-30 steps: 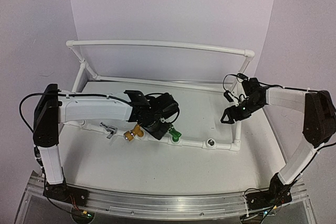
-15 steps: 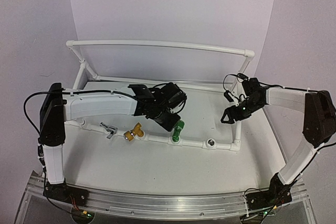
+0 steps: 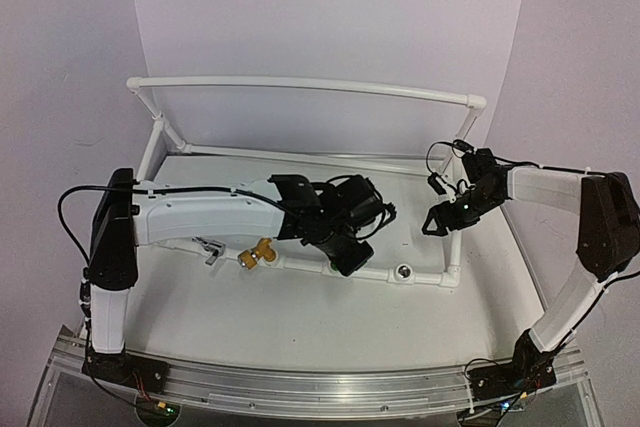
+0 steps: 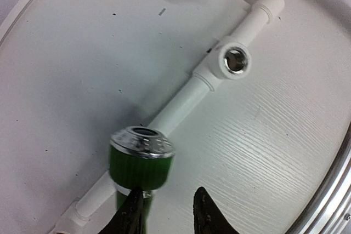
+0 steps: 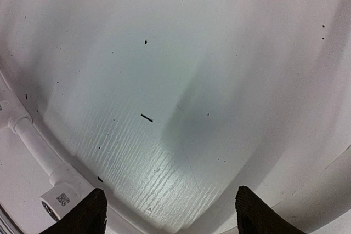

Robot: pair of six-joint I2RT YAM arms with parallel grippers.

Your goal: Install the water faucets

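Observation:
The green faucet [image 4: 141, 160] stands upright on the white front pipe [image 4: 181, 105], its silver end up, slightly blurred. My left gripper [image 4: 168, 194] is just above it with a narrow gap between the jaws. The left finger [image 4: 131, 217] overlaps the faucet's stem and only bare table shows in the gap. In the top view my left gripper [image 3: 348, 247] hides the green faucet. The brass faucet [image 3: 255, 255] and the silver faucet [image 3: 210, 247] sit on the pipe to the left. My right gripper [image 3: 440, 222] is wide open and empty above the table [image 5: 173, 212].
An empty metal-lined socket [image 4: 236, 60] sits in the front pipe to the right of the green faucet and also shows in the top view [image 3: 402, 272]. The white pipe frame [image 3: 300, 84] rails the back and sides. A pipe fitting with a code label [image 5: 60, 198] lies near my right gripper.
My left arm has swung right along the front pipe. The green faucet went from tilted to upright, and the gripper now covers it in the top view. The right arm has not moved.

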